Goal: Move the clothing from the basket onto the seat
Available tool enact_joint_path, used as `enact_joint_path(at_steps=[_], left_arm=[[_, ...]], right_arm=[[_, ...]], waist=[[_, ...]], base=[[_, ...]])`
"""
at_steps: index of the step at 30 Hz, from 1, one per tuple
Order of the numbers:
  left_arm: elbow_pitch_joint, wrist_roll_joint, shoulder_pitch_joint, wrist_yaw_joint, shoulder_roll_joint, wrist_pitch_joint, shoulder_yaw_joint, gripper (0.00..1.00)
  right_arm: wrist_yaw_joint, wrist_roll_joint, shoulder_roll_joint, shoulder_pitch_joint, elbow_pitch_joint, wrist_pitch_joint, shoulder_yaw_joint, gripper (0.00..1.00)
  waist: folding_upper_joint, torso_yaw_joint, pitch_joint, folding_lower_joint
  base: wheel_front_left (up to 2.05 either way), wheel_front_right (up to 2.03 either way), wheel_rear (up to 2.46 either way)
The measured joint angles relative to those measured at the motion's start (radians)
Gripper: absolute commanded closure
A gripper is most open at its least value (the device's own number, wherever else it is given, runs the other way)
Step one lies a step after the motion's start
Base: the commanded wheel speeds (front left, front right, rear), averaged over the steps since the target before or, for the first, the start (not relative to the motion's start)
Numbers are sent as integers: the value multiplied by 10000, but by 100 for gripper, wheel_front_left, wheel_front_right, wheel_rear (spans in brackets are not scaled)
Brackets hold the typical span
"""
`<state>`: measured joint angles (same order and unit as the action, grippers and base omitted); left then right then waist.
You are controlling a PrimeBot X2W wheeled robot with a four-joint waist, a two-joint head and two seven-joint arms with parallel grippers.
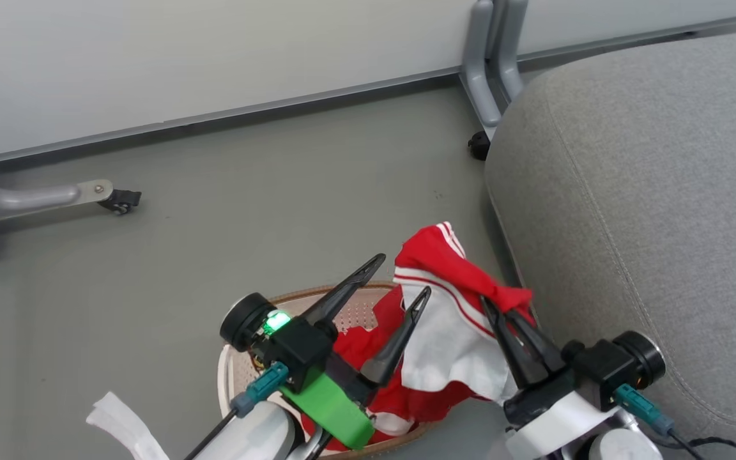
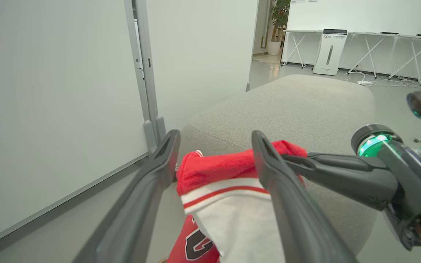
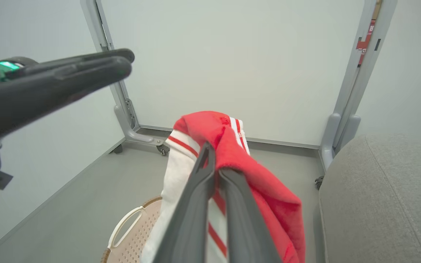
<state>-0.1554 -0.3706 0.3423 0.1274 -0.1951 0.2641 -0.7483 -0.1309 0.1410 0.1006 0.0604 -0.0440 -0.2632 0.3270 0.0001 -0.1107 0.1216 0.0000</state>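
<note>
A red and white jersey, the clothing [image 1: 451, 319], hangs lifted above the basket [image 1: 235, 377], whose brown rim and perforated floor show under my arms. My right gripper [image 1: 499, 308] is shut on the clothing's red upper fold, right beside the grey seat [image 1: 649, 211]. In the right wrist view the right gripper [image 3: 216, 164] pinches the clothing [image 3: 265, 197] to the right of the basket [image 3: 133, 233]. My left gripper [image 1: 401, 276] stands open just left of the cloth, its fingers either side of the clothing [image 2: 225, 190] without touching. More red cloth with lettering [image 2: 196, 244] lies lower down.
Pale partition panels stand behind, on grey metal feet [image 1: 489, 96] with black castors [image 1: 122, 201]. A white strip [image 1: 119, 421] is on my left arm at the lower left. Far off in the left wrist view are white tables and a white unit [image 2: 329, 51].
</note>
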Motion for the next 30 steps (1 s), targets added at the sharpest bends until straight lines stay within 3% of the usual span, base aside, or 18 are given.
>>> enact_joint_path(at_steps=[11, 18, 30], left_arm=[[341, 771, -755, 6, -462, -2, 635, 0], [397, 1016, -860, 15, -800, -2, 614, 0], [259, 1172, -753, 17, -1323, -2, 178, 0]], right_arm=[[0, -380, -174, 287, 1323, -2, -1051, 100], [0, -353, -378, 105, 1764, -2, -1185, 100], [-2, 842, -497, -93, 2146, -2, -2107, 100]], waist=[[0, -1290, 653, 0], [0, -2271, 1033, 0], [0, -3689, 1792, 0]], base=[[0, 0, 0], [0, 0, 0], [0, 0, 0]])
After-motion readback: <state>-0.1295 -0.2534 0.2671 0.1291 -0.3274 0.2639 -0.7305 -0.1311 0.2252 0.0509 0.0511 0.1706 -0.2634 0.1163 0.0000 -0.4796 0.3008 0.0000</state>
